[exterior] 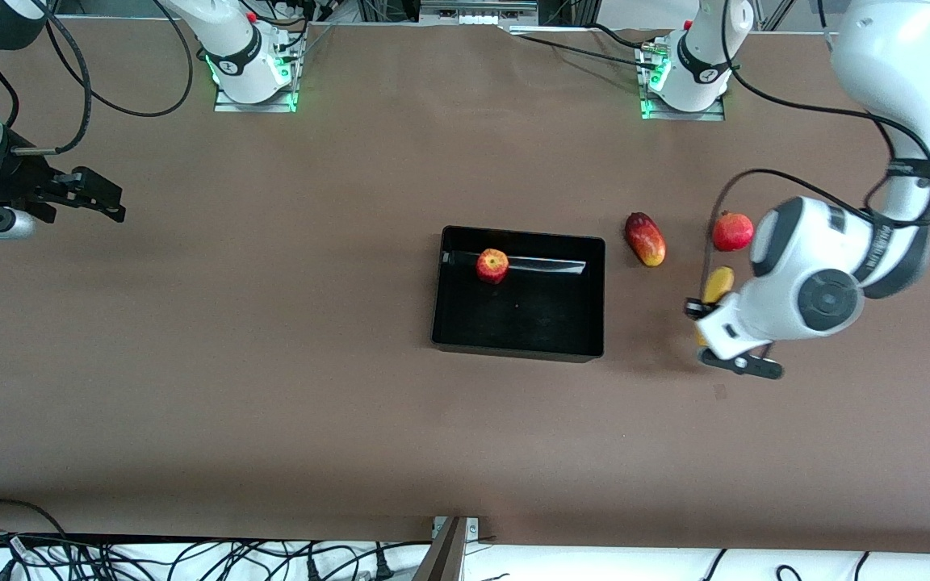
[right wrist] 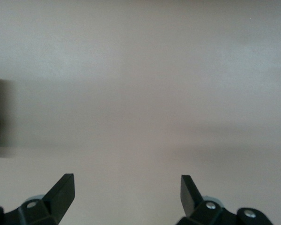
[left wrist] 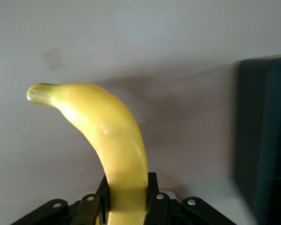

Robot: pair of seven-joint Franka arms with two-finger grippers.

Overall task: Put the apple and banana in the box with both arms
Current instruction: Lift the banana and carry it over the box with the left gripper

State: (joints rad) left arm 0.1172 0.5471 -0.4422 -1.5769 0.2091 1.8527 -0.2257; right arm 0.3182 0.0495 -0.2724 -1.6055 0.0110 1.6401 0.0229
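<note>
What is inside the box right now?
Only the apple lies inside the box, near the wall toward the robots' bases, beside a glossy reflection. The banana is outside it, gripped by the left hand. Nothing covers the box floor.

I read the banana (left wrist: 114, 150) as plain yellow, greenish at its tip. Apple (exterior: 492, 265) in the black box (exterior: 590, 339): red with a yellow patch. Beside the box, mango (exterior: 645, 240) red into yellow, pomegranate (exterior: 732, 231) solid red. Table (exterior: 271, 387) brown.
</note>
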